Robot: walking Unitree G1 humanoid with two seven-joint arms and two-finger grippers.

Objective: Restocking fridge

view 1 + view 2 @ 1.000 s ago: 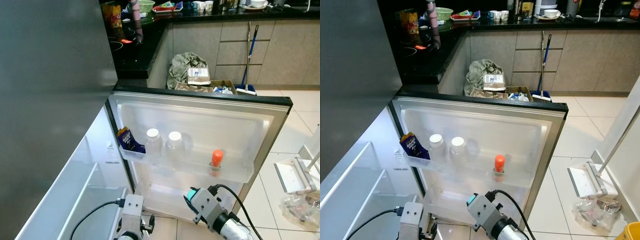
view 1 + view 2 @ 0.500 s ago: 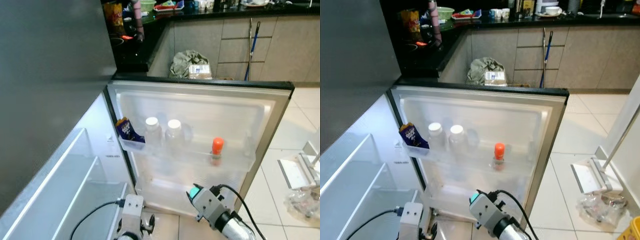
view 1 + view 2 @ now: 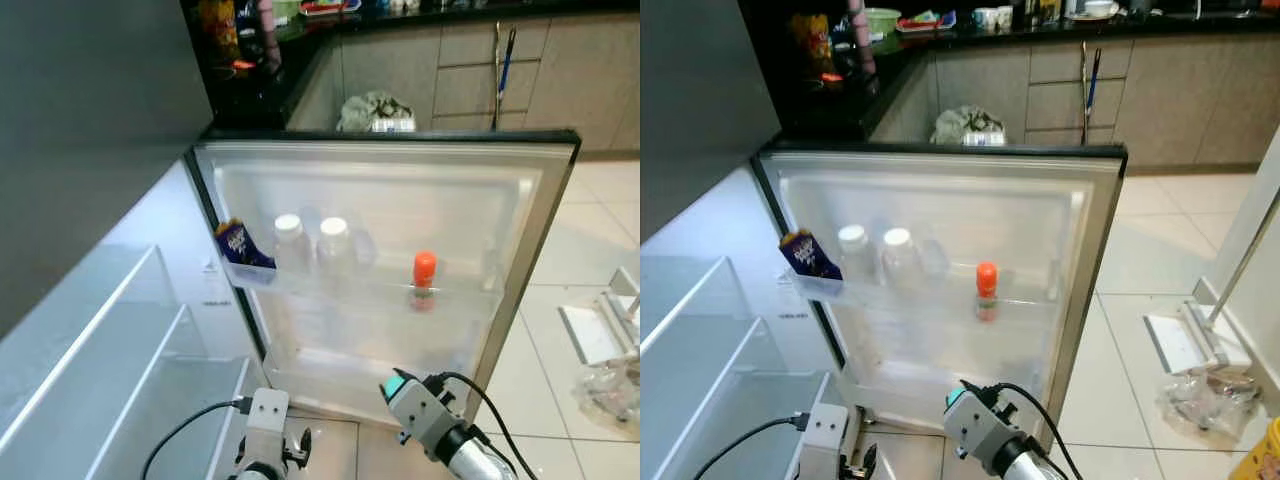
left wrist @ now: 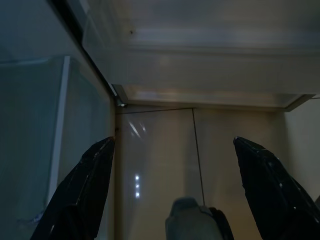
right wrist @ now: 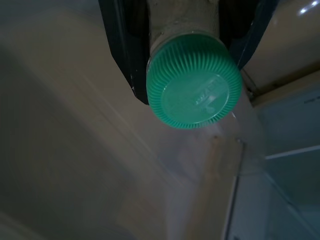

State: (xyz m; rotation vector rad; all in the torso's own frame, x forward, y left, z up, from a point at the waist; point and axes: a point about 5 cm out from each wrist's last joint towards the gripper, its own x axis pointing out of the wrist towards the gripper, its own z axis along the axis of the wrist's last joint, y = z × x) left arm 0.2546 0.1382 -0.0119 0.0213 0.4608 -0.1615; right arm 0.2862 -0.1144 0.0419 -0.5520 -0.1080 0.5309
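Right wrist view shows the right gripper (image 5: pixel 192 55) pinching a green-capped clear bottle (image 5: pixel 194 81), one black finger pressed on each side of the neck just behind the ribbed cap, which points toward the pale plastic of the door's lower part. In the head views that arm hangs low before the open white-lined fridge door (image 3: pixel 385 215), the green cap just peeking out at the wrist. The left gripper (image 4: pixel 172 195) hangs spread wide over the beige floor tiles (image 4: pixel 155 150) near the door's lower corner, holding nothing. Compared with a second ago the whole scene has slid up and closer in the head views, so the camera has moved toward the door, not the goods; the bottle stays clamped as before. That probably means the approach is nearly done and placing comes next. On the door's clear middle shelf (image 3: pixel 370 295) stand a dark blue snack packet (image 3: pixel 235 243), two white-capped clear bottles (image 3: pixel 310 245) and an orange-capped small bottle (image 3: pixel 424 280), with a gap between the last two. The lower door bin (image 3: pixel 350 370) looks bare, though its clear plastic is hard to read.
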